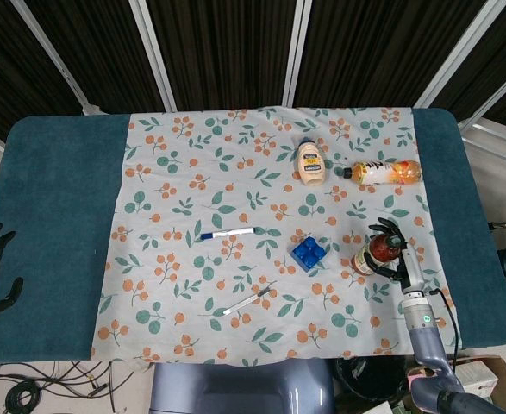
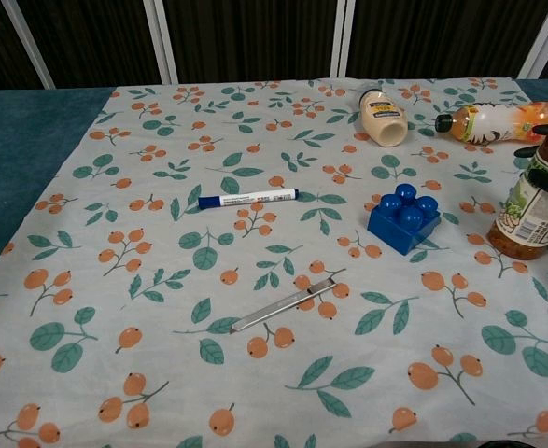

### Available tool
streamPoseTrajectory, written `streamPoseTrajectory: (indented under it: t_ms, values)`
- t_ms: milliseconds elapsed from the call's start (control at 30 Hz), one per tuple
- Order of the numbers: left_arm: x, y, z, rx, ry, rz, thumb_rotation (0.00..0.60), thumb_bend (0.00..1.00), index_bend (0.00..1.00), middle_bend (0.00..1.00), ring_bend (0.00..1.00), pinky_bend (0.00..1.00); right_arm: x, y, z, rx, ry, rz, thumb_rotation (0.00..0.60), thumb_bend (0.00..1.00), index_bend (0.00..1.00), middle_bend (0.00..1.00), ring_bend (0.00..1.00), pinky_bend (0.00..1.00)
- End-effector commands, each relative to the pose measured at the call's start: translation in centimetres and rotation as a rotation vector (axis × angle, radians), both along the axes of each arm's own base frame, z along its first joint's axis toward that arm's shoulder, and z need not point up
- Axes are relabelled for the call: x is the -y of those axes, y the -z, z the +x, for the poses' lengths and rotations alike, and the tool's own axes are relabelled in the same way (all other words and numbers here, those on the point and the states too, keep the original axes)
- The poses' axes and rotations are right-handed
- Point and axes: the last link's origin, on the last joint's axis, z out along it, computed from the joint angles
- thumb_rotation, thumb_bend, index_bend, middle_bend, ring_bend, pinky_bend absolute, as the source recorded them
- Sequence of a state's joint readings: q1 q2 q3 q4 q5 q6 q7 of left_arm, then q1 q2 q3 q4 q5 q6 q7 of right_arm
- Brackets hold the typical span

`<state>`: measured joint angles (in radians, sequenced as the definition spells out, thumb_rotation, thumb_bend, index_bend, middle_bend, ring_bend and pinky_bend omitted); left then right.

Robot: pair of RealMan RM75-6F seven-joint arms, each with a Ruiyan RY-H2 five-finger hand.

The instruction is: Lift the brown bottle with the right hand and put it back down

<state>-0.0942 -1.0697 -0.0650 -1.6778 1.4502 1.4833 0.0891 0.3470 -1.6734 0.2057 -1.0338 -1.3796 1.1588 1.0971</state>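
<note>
Near the bench's right edge, my right robot hand (image 1: 394, 252) clamps the brown bottle (image 1: 374, 251), which could tip if my fingers release unevenly.

The head view looks almost straight down from high above, taking in the whole table (image 1: 54, 216) with its far edge at 12 o'clock. The chest view sits much lower and nearer, facing 12 o'clock at a slant across the floral cloth (image 2: 161, 308). Both share the blue block (image 1: 308, 253) (image 2: 403, 218), the marker (image 1: 228, 234) (image 2: 247, 198) and the brown bottle (image 1: 374, 251) (image 2: 534, 198) toward 3 o'clock.
</note>
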Motion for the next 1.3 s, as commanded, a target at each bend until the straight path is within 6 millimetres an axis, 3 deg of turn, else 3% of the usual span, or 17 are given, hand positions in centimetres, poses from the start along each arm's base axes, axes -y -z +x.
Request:
streamPoseTrajectory:
  t_ms: [33, 167, 367, 500, 667, 867, 1000, 1133, 1300]
  values:
    - [0.0, 0.0, 0.0, 0.001, -0.001, -0.001, 0.6, 0.39, 0.12, 0.01, 0.01, 0.07, 0.1, 0.1, -0.1, -0.011, 0.018, -0.003, 0.6, 0.47, 0.29, 0.36, 0.42, 0.5]
    - [0.0, 0.0, 0.0, 0.003, -0.002, -0.001, 0.6, 0.39, 0.12, 0.01, 0.01, 0.07, 0.5, -0.2, 0.4, 0.0, 0.009, -0.009, 0.6, 0.52, 0.39, 0.43, 0.49, 0.57]
    - [0.0, 0.0, 0.0, 0.004, -0.004, -0.004, 0.6, 0.39, 0.12, 0.01, 0.01, 0.07, 2.0, -3.3, 2.2, -0.036, -0.068, -0.056, 0.6, 0.52, 0.48, 0.5, 0.55, 0.66]
    - [0.0, 0.1, 0.1, 0.005, -0.003, -0.004, 0.6, 0.39, 0.12, 0.01, 0.01, 0.07, 3.2, -5.6, 4.3, -0.104, -0.142, -0.06, 0.6, 0.52, 0.48, 0.5, 0.55, 0.67]
    - [0.1, 0.1, 0.1, 0.007, -0.001, -0.004, 0.6, 0.39, 0.12, 0.01, 0.01, 0.07, 4.5, -8.6, 8.6, -0.098, -0.214, -0.009, 0.6, 0.52, 0.48, 0.5, 0.55, 0.67]
    - [0.1, 0.0, 0.1, 0.007, -0.001, -0.004, 0.6, 0.39, 0.12, 0.01, 0.01, 0.07, 5.2, -11.7, 14.6, 0.176, -0.267, 0.072, 0.6, 0.51, 0.48, 0.5, 0.56, 0.67]
    - [0.2, -0.1, 0.1, 0.009, -0.003, -0.003, 0.6, 0.39, 0.12, 0.01, 0.01, 0.07, 5.4, -13.4, 17.5, 0.334, -0.311, 0.111, 0.6, 0.52, 0.48, 0.5, 0.56, 0.67]
    - [0.2, -0.2, 0.0, 0.011, -0.008, 0.0, 0.6, 0.39, 0.12, 0.01, 0.01, 0.07, 5.3, -14.6, 18.9, 0.5, -0.324, 0.145, 0.6, 0.52, 0.48, 0.5, 0.56, 0.67]
    - [0.2, -0.1, 0.1, 0.011, -0.006, -0.004, 0.6, 0.39, 0.12, 0.01, 0.01, 0.07, 5.0, -15.2, 18.9, 0.692, -0.326, 0.186, 0.6, 0.52, 0.48, 0.5, 0.57, 0.67]
